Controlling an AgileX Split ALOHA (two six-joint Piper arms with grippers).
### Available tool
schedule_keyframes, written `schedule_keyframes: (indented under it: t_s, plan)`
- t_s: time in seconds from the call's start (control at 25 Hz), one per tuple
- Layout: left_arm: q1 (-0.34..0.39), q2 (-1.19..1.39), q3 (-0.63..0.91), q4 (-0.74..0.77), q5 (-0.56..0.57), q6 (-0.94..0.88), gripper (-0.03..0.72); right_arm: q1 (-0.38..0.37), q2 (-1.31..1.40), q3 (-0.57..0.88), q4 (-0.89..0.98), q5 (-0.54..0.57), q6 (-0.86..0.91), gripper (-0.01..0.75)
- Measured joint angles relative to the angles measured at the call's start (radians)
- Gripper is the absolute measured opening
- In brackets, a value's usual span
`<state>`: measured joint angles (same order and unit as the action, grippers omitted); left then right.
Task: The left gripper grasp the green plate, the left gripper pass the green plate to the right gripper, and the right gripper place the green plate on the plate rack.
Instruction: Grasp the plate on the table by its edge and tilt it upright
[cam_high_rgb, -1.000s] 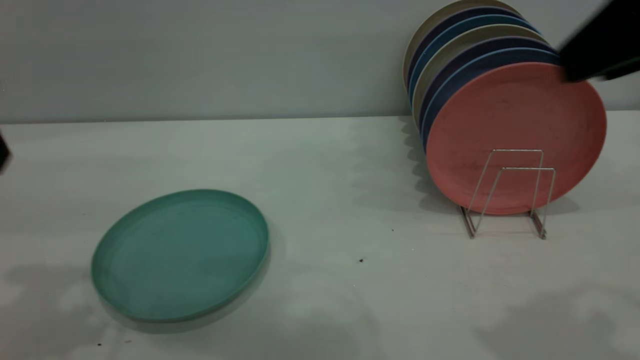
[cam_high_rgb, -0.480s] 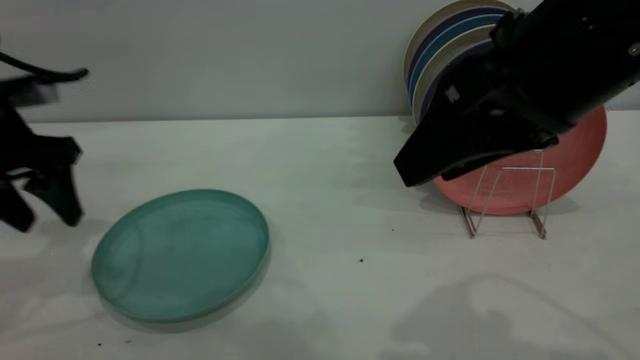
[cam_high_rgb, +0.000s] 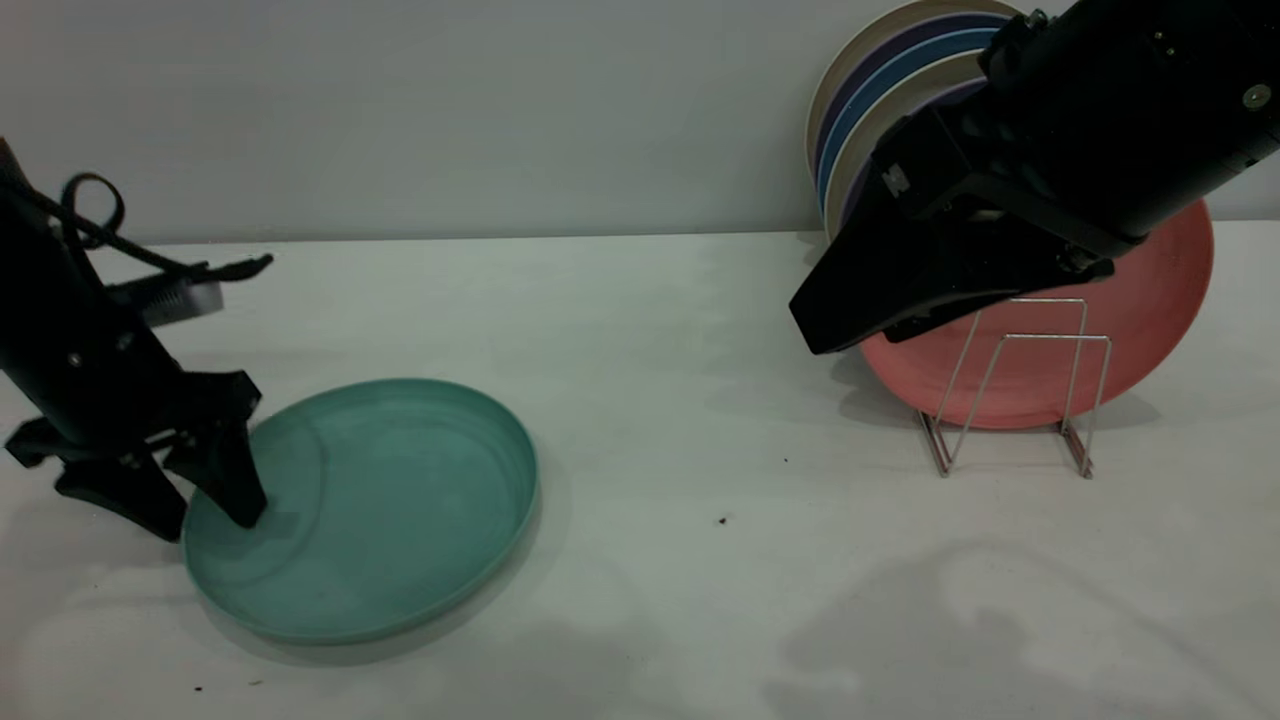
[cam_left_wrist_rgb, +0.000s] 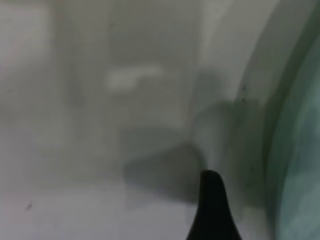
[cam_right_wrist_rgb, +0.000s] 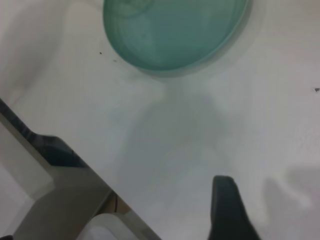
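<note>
The green plate (cam_high_rgb: 380, 510) lies flat on the white table at the front left. My left gripper (cam_high_rgb: 205, 520) is open and down at the plate's left edge. One jaw stands inside the rim and the other outside on the table. In the left wrist view one fingertip (cam_left_wrist_rgb: 210, 200) shows beside the plate's rim (cam_left_wrist_rgb: 300, 175). My right gripper (cam_high_rgb: 855, 335) is open and empty, hovering in front of the plate rack (cam_high_rgb: 1050, 337). The right wrist view shows one fingertip (cam_right_wrist_rgb: 225, 205) and the green plate (cam_right_wrist_rgb: 175, 30) farther off.
A pink plate (cam_high_rgb: 1150, 290) stands upright in the rack, with several blue, purple and cream plates (cam_high_rgb: 880, 90) stacked behind it against the back wall. The rack's two front wire loops stand in front of the pink plate. The table edge (cam_right_wrist_rgb: 65, 150) shows in the right wrist view.
My left gripper has come in from the left and dropped onto the green plate's left rim. My right gripper swung in front of the rack and has since barely moved.
</note>
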<state>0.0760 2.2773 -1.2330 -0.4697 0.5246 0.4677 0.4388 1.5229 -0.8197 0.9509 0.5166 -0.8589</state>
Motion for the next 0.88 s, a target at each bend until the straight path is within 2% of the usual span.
schedule_keyframes:
  t_s: [0.16,0.28,0.4,0.52,0.72,0.88]
  plan:
    - [0.0,0.014,-0.004,-0.064,0.0,0.064,0.497,0.0,0.0,0.0,0.0,-0.017,0.0,0.459]
    - [0.001,0.022,-0.005,-0.101,0.002,0.096,0.408,0.0,0.0,0.0,0.0,-0.027,0.0,0.459]
    - [0.001,0.029,-0.006,-0.112,0.003,0.105,0.26,0.0,0.0,0.0,0.001,-0.028,0.0,0.459]
    - [0.002,0.033,-0.01,-0.118,0.012,0.106,0.074,0.0,0.001,0.0,0.001,-0.027,0.026,0.459]
    - [0.002,0.032,-0.044,-0.129,0.158,0.192,0.026,0.0,0.065,-0.012,0.001,-0.015,0.074,0.459]
    - [0.002,-0.017,-0.045,-0.187,0.226,0.336,0.019,-0.027,0.185,-0.1,0.001,0.065,0.074,0.459]
